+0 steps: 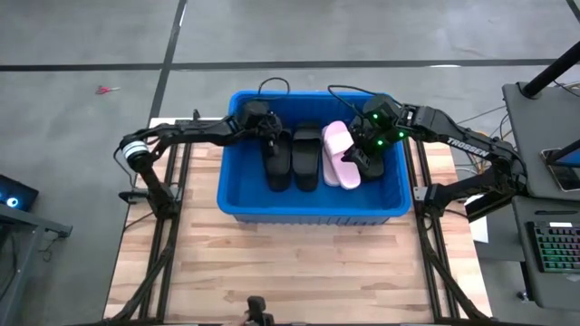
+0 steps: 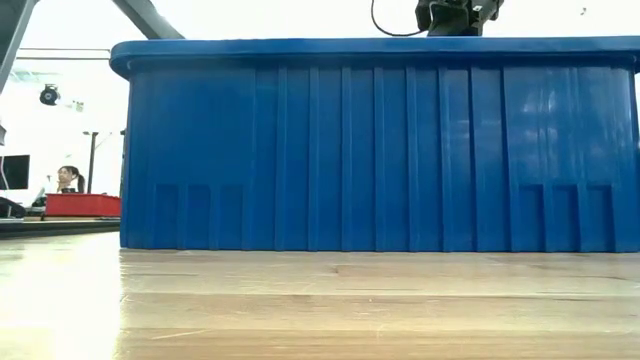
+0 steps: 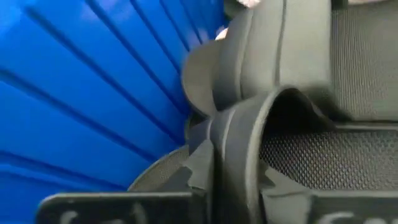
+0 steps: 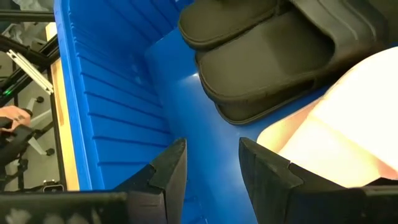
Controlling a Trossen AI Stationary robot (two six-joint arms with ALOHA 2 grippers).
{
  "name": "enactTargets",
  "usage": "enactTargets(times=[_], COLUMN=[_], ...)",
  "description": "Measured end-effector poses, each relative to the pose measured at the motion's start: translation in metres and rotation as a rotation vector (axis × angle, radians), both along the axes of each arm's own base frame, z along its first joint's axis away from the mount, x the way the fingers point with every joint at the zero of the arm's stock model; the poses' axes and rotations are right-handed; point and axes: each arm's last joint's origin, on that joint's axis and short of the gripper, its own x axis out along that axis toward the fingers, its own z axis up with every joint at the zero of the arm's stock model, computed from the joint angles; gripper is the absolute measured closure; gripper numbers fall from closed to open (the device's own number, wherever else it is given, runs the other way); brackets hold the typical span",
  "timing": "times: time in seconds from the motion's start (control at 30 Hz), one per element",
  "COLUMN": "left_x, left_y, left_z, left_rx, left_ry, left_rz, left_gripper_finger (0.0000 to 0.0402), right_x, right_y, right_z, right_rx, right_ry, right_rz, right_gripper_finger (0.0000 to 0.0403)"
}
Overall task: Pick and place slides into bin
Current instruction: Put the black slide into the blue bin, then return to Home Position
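Observation:
The blue bin (image 1: 308, 213) stands in the middle of the table and fills the low view (image 2: 380, 150). Inside it lie two black slides (image 1: 277, 165) (image 1: 306, 159) side by side and two pale pink slides (image 1: 340, 156) to their right. My left gripper (image 1: 270, 138) is down in the bin's far left part, shut on the left black slide (image 3: 348, 155). My right gripper (image 1: 365, 156) is in the bin's right part beside the pink slides (image 4: 348, 124). It is open and empty over the bin's floor (image 4: 211, 174). My left gripper pinches the black slide's top strap (image 3: 233, 143) by its edge between its two fingers (image 3: 196, 168). The fingers come from the bin's far left, slanting down. The slide lies along the bin floor next to the second black slide; whether it is lifted I cannot tell.
The bin's ribbed walls (image 3: 93, 93) (image 4: 112, 112) stand close around both grippers. Bare wooden tabletop (image 1: 299, 272) lies in front of the bin. A desk with a keyboard (image 1: 553, 244) stands beyond the table's right edge. A person (image 2: 68, 180) sits far off in the room.

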Motion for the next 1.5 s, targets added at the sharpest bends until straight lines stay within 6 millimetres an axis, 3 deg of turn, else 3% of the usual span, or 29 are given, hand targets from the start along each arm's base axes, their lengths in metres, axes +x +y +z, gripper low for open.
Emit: enactTargets(times=[0.17,0.5,0.6,0.93,1.1,1.2,1.37,1.5], left_x=[0.000,-0.002,-0.006,-0.028,-0.043,-0.051,-0.054,-0.051], left_y=[0.000,-0.001,-0.006,-0.035,-0.058,-0.073,-0.086,-0.097], left_z=[-0.001,0.005,0.012,0.070,0.113,0.132,0.141,0.153], left_rx=[-0.014,-0.022,-0.067,-0.092,-0.218,-0.202,-0.201,-0.392], left_ry=[0.002,0.001,0.017,-0.005,-0.200,-0.282,-0.317,-0.453], left_rz=[-0.005,-0.010,0.002,-0.006,0.060,0.032,0.012,0.054], left_gripper_finger=[0.0308,0.0060,0.0012,0.0047,0.0048,0.0048,0.0048,0.0048], right_x=[0.000,0.000,0.000,0.000,0.000,0.000,0.000,0.000], right_y=[0.000,0.000,0.000,0.000,0.000,0.000,0.000,0.000], right_z=[0.000,0.002,0.002,0.002,0.002,0.002,0.002,0.002], right_rx=[0.002,-0.007,-0.007,-0.027,-0.027,-0.033,-0.069,-0.077], right_ry=[0.000,-0.006,-0.006,-0.008,-0.008,-0.008,-0.011,-0.011], right_rz=[-0.002,0.008,0.008,0.029,0.029,0.035,0.073,0.083], right_gripper_finger=[0.0266,0.0266,0.0266,0.0266,0.0266,0.0266,0.0266,0.0266])
